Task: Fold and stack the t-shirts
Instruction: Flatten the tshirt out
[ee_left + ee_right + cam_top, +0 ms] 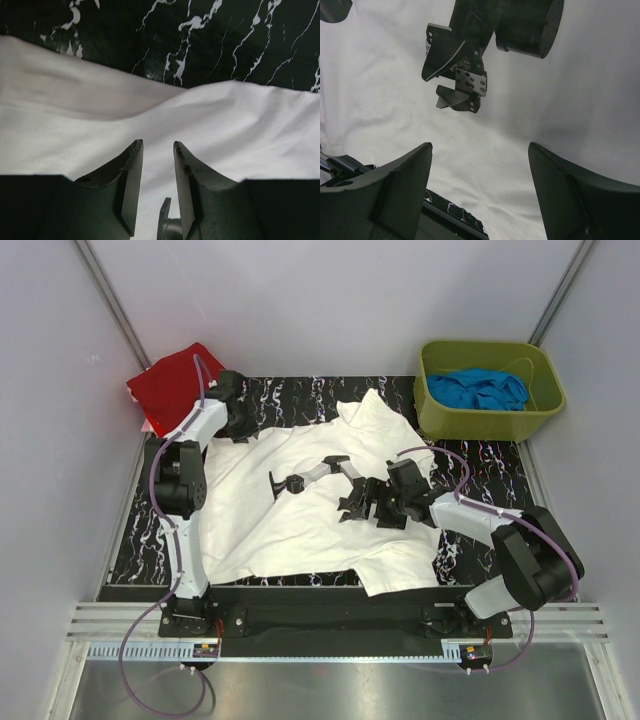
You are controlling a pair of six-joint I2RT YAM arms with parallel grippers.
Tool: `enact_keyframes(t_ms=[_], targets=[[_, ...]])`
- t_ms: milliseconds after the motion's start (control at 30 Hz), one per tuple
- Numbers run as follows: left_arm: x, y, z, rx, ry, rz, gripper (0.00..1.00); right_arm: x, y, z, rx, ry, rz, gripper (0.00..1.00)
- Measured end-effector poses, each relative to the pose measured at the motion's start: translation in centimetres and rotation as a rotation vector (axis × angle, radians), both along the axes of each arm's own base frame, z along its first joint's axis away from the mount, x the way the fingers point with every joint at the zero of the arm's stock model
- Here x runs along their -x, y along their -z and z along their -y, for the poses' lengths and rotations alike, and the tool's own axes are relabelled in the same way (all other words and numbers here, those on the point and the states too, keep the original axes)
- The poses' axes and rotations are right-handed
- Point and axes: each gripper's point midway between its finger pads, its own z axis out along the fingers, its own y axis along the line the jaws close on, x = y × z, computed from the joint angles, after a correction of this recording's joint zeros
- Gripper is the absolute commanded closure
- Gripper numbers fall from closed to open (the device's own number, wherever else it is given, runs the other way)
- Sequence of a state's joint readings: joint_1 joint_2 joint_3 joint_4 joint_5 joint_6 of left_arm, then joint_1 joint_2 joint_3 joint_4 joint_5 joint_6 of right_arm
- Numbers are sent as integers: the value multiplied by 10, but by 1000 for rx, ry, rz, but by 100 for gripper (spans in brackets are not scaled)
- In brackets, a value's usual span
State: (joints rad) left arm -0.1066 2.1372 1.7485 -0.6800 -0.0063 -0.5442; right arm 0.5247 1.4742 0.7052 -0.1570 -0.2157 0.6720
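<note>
So the left hand (157, 145) has its fingers (131, 172) pulled in close, with just a narrow slit between them. It's down on the white t-shirt (225, 125), and white cloth shows through the slit. Honestly can't tell whether it's pinching any of the fabric or just sitting over it. The shirt's edge runs just past the fingertips, and beyond that it's the bare black marbled tabletop (225, 40). From the top view that hand (240, 430) is at the shirt's far-left part, near the tabletop's far left corner.

The right hand (480, 150) is spread wide with nothing between the fingers, only shirt (380, 100) underneath. It (352, 505) sits over the middle of the shirt, with the grey-black chest print (305, 478) just beyond its fingertips on the left-edge side.

The white t-shirt (300, 530) lies spread flat and a bit rumpled over the centre of the tabletop (490, 465), with its lower part reaching the near edge. A folded red t-shirt (175, 380) sits at the far left corner. A green bin (545, 412) with blue cloth (480, 390) inside is at the far right corner, well apart from both hands.
</note>
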Motion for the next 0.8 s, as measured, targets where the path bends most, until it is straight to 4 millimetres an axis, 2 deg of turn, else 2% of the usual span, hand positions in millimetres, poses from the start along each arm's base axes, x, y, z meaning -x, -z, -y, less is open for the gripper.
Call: enact_keyframes(t_ms=[167, 400, 800], targets=[[-21, 14, -1, -14, -7, 3, 65, 0, -2, -2, -12, -10, 2, 16], [-35, 36, -5, -44, -6, -19, 65, 0, -2, -3, -13, -11, 1, 17], [-99, 11, -10, -60, -4, 125, 60, -1, 3, -3, -5, -13, -9, 21]])
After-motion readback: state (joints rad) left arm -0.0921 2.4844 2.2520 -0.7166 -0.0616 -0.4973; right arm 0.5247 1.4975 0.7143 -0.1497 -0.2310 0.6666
